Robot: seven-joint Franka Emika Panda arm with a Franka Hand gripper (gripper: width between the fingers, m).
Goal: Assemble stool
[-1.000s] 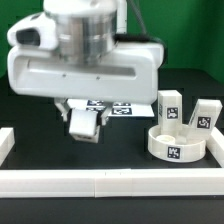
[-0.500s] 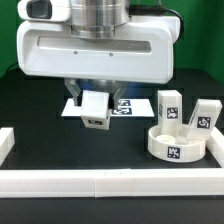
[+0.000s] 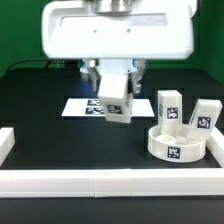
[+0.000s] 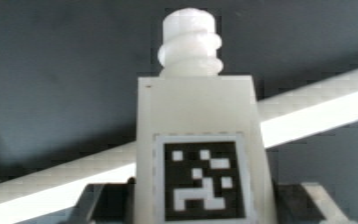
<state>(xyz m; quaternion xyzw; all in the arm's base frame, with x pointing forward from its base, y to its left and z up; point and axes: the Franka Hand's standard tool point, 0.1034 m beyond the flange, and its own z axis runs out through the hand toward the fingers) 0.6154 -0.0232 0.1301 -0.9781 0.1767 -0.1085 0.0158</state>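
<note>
Over the black table (image 3: pixel 40 140), a stool leg (image 3: pixel 117 105) is clamped by the gripper (image 3: pixel 115 86), at ten o'clock from the seat (image 3: pixel 176 149).

Black table (image 3: pixel 45 140) bounded by long white bars. The front bar (image 3: pixel 110 183) runs along the near edge. A side bar (image 3: pixel 5 145) stands at the exterior view's left, and another side bar (image 3: pixel 217 152) at its right. The marker board (image 3: pixel 78 106), flat and white with printed tags, lies on the table toward the rear. A green backdrop (image 3: pixel 18 32) stands behind.
</note>
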